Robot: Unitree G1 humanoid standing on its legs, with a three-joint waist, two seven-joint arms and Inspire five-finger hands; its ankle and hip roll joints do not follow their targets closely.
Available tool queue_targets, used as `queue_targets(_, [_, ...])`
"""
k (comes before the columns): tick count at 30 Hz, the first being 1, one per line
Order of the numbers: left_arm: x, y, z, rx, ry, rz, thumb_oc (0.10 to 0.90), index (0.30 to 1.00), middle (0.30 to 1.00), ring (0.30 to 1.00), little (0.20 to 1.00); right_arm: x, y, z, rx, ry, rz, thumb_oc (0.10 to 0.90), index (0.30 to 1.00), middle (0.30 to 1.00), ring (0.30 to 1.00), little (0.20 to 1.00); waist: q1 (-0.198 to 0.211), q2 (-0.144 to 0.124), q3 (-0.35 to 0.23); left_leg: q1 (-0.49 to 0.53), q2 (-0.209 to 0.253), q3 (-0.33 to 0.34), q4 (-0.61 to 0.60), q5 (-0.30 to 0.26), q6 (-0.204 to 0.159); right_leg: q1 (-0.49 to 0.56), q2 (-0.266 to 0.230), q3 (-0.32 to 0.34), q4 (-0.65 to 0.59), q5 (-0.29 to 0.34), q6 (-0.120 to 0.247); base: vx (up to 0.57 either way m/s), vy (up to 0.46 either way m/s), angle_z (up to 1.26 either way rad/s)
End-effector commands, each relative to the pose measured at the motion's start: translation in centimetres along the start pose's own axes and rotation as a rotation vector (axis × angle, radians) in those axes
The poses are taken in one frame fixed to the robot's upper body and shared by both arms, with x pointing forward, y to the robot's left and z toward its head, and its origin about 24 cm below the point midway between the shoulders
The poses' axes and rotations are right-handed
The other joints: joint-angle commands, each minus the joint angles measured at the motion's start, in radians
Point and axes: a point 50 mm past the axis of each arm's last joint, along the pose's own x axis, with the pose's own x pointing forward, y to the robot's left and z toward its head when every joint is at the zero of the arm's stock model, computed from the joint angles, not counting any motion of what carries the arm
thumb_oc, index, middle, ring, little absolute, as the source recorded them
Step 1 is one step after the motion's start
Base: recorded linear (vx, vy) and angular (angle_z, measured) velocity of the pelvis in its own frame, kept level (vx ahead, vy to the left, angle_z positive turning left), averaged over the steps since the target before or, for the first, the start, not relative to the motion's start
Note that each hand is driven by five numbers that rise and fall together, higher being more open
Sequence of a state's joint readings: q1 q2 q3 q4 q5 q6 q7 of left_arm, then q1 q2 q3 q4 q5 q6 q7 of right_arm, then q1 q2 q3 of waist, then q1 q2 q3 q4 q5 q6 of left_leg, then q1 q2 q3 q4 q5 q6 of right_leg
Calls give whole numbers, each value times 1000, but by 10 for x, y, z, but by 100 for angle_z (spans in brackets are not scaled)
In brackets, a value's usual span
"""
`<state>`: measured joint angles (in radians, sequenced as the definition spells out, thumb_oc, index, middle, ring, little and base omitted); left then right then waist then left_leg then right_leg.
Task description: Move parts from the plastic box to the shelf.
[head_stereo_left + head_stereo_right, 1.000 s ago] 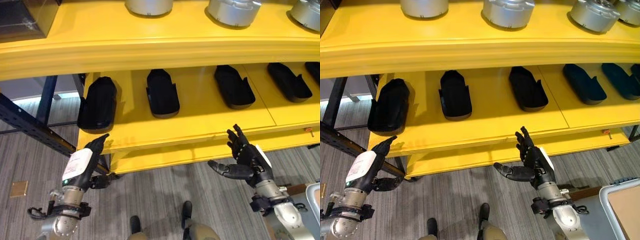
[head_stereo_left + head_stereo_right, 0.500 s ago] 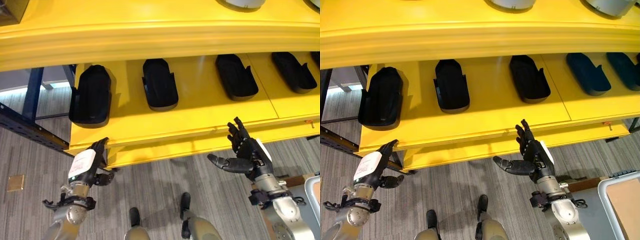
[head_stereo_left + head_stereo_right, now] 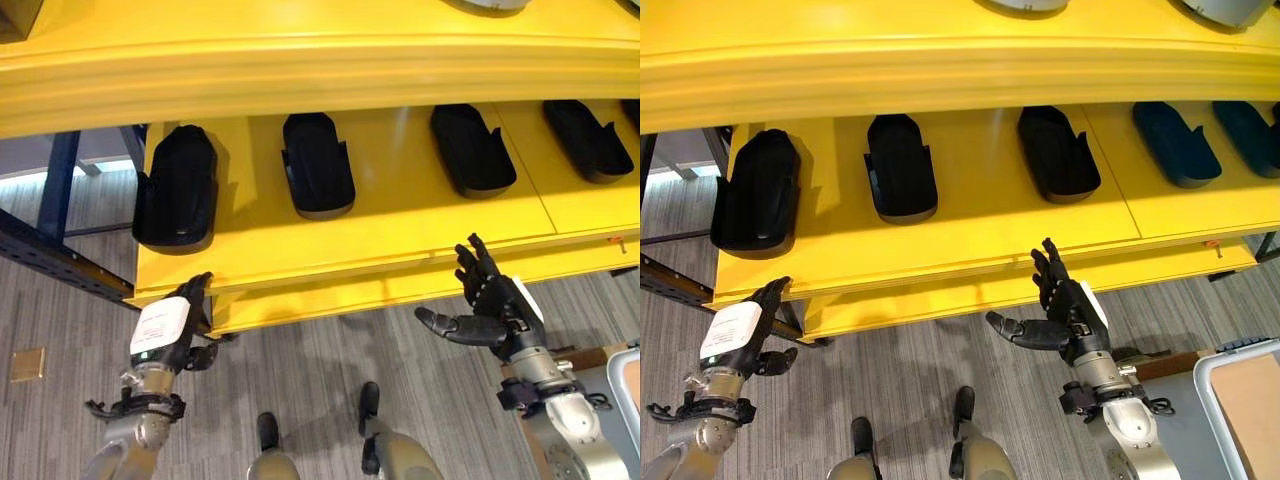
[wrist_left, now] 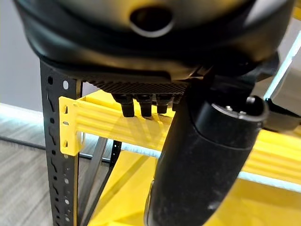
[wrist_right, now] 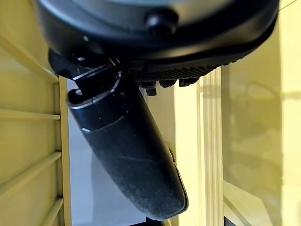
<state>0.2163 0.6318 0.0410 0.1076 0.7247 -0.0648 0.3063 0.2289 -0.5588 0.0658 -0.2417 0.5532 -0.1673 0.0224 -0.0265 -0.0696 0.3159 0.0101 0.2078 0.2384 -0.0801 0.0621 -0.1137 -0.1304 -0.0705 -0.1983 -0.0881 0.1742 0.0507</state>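
Note:
Several black moulded parts lie in a row on the lower level of the yellow shelf, among them the leftmost, another beside it and a third further right. Two darker blue parts lie at the right end. My left hand is open and empty, its fingers pointing up at the shelf's front left corner. My right hand is open with spread fingers and the thumb out, just below the shelf's front edge. The grey-rimmed plastic box stands at the lower right.
An upper yellow shelf board overhangs the row of parts. A dark rack post runs along the left, and its perforated upright is close to my left hand. Grey carpet lies below, with a small brown floor plate.
The whole picture has shifted, so the camera has moved. Both hands stay open and empty below the shelf front, the right in about the same place and the left lower than before.

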Motion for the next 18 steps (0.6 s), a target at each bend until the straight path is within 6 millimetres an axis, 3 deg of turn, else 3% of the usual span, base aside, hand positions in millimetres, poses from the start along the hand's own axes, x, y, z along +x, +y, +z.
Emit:
queue_targets(1, [27, 51, -30, 220, 45, 237, 900, 1000, 1000, 1000, 1000, 16, 12, 53, -1, -304, 70, 900, 1000, 1000, 1000, 1000, -13, -50, -23, 28, 31, -6, -7, 22, -17, 120, -38, -5, 11, -106, 63, 0, 0, 0])
queue_targets(13, [16, 83, -19, 362, -92, 312, 900, 1000, 1000, 1000, 1000, 14, 7, 54, -33, -309, 34, 900, 1000, 1000, 1000, 1000, -4, -39, -10, 27, 23, -14, -7, 15, -10, 119, -47, -7, 12, -106, 65, 0, 0, 0])
queue_targets(18, [13, 81, -23, 354, -72, 304, 900, 1000, 1000, 1000, 1000, 14, 7, 53, -37, -305, 30, 900, 1000, 1000, 1000, 1000, -5, -35, -10, 28, 21, -16, -7, 14, -8, 120, -49, -9, 13, -107, 65, 0, 0, 0])
